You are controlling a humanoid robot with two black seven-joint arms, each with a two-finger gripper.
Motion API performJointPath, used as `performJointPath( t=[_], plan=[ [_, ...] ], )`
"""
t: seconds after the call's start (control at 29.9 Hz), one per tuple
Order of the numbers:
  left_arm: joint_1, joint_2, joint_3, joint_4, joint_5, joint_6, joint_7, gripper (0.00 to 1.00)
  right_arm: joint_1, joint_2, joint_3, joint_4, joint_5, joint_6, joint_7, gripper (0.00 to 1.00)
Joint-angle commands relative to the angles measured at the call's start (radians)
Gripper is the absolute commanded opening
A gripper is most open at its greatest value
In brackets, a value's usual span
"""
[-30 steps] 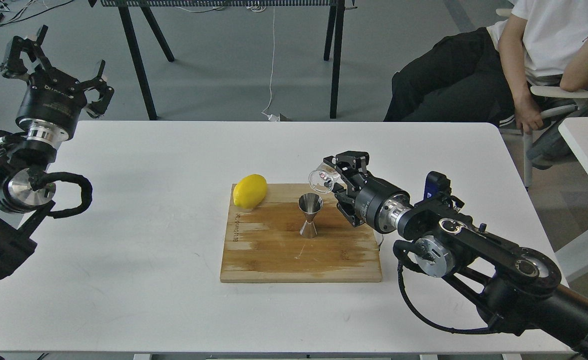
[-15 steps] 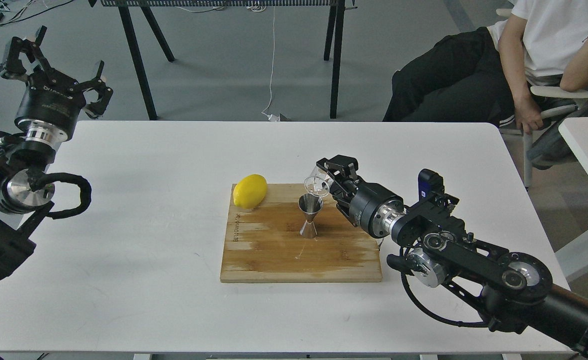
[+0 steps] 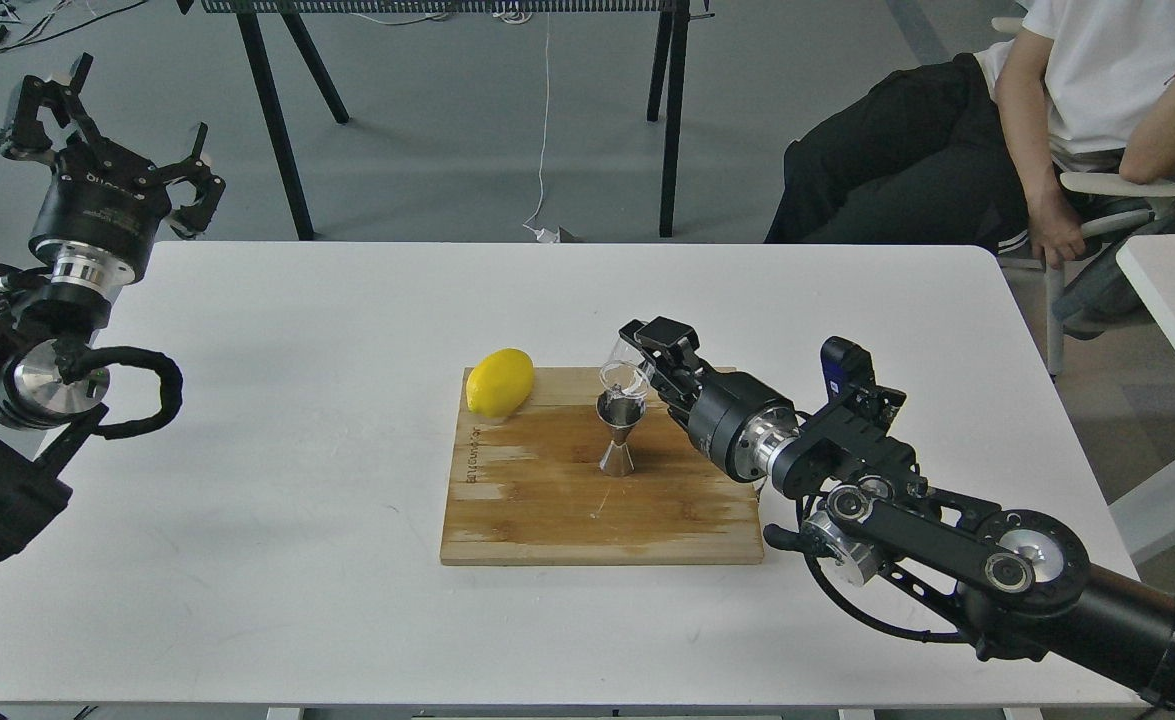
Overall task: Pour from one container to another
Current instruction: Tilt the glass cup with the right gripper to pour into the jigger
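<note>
With your right gripper (image 3: 640, 362) fingers clamped on the tipped glass cup (image 3: 623, 377) and left gripper (image 3: 107, 130) fingers apart, a nudge could topple the narrow-waisted jigger (image 3: 619, 432).

Burnt-in lettering along the left edge of the cutting board (image 3: 547, 520), too small to read

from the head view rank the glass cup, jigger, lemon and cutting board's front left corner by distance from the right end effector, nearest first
1. glass cup, held in the right end effector
2. jigger, just below the cup
3. lemon, on the board's far left corner
4. cutting board front left corner
</note>
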Motion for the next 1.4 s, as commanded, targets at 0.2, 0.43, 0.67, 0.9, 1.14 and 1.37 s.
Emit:
performJointPath(
  t=[0.2,0.43,0.67,0.9,1.14,1.37],
  plan=[
    [0.000,0.001,0.000,0.000,0.000,0.002,0.000,1.00,0.004,-0.002,-0.064,-0.008,-0.108,-0.031,0.024,0.23],
    [0.000,0.001,0.000,0.000,0.000,0.000,0.000,1.00,0.004,-0.005,-0.064,-0.008,-0.134,-0.035,0.026,0.23],
    [0.002,0.001,0.000,0.001,0.000,0.002,0.000,1.00,0.005,-0.005,-0.076,-0.018,-0.197,-0.037,0.038,0.23],
    [0.003,0.001,-0.001,0.001,0.000,0.002,0.000,1.00,0.018,-0.012,-0.088,-0.020,-0.244,-0.037,0.061,0.22],
    [0.002,-0.001,-0.001,0.001,-0.002,0.002,0.000,1.00,0.032,-0.038,-0.107,-0.018,-0.298,-0.037,0.111,0.21],
    [-0.003,-0.001,-0.001,0.001,-0.002,0.003,0.000,1.00,0.028,-0.046,-0.139,-0.021,-0.336,-0.051,0.188,0.21]
  ],
)
